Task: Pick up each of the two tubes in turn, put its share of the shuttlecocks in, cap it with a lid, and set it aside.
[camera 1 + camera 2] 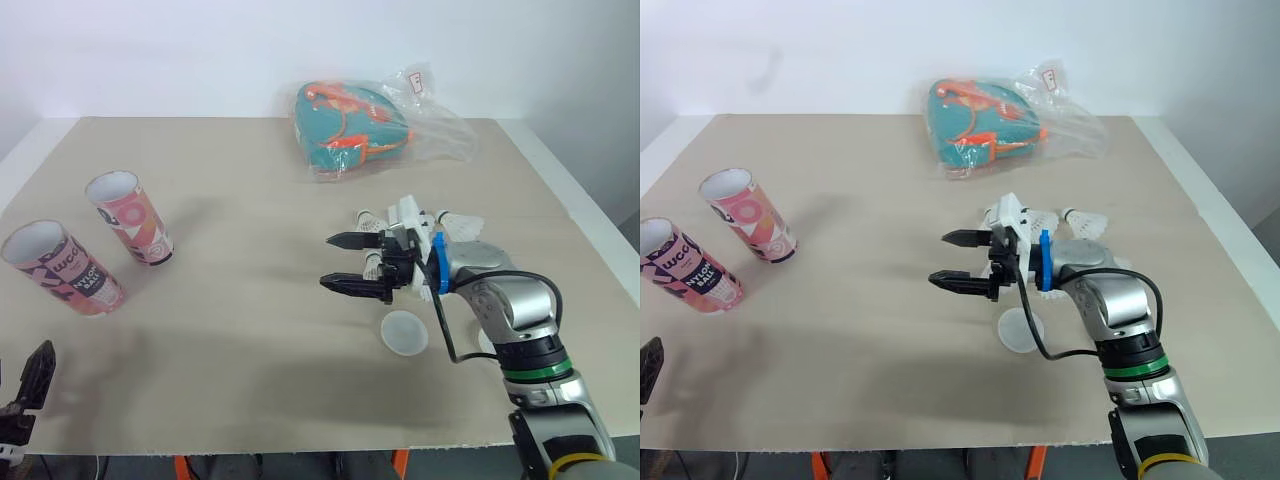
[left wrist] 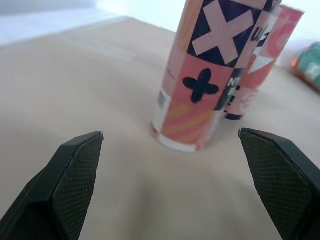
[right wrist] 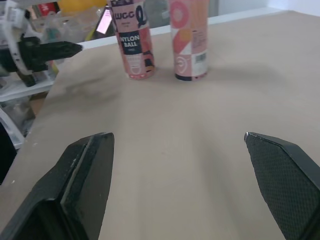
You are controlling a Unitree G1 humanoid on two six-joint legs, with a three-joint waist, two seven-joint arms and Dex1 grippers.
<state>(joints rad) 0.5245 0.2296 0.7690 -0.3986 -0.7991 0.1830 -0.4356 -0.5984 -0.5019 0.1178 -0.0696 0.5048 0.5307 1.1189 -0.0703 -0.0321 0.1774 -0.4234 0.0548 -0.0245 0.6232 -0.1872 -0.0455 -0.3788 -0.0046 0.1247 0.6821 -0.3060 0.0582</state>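
Left eye view first: the right gripper [image 1: 328,262] hangs over the middle of the table [image 1: 240,340], its two black fingers well apart and nothing between them. Just behind it the shuttlecocks [image 1: 458,224] lie in a cluster on the table. The gripper body covers part of them, so the count cannot be made out. A round white lid [image 1: 404,332] lies flat on the table below the wrist. Over on the left stand the pink tube [image 1: 130,220] and the dark-patterned tube [image 1: 65,268], both upright and open-topped, with their depths hidden by the angle. The left gripper [image 1: 35,372] is cut off at the lower-left corner. At the back lies a teal bag [image 1: 345,118] in clear plastic.

In the right eye view, a black cable [image 1: 1035,335] crosses the lid, and the frame edge clips the dark-patterned tube.

Left wrist view: the left fingers are spread wide, empty. The dark-patterned tube stands ahead with its top cropped off, and it overlaps the pink tube behind.

Right wrist view: the right fingers are spread too. Far across the table the tubes stand side by side with a gap between them, tops cropped, and "NYLON BALL" is readable on the dark one.
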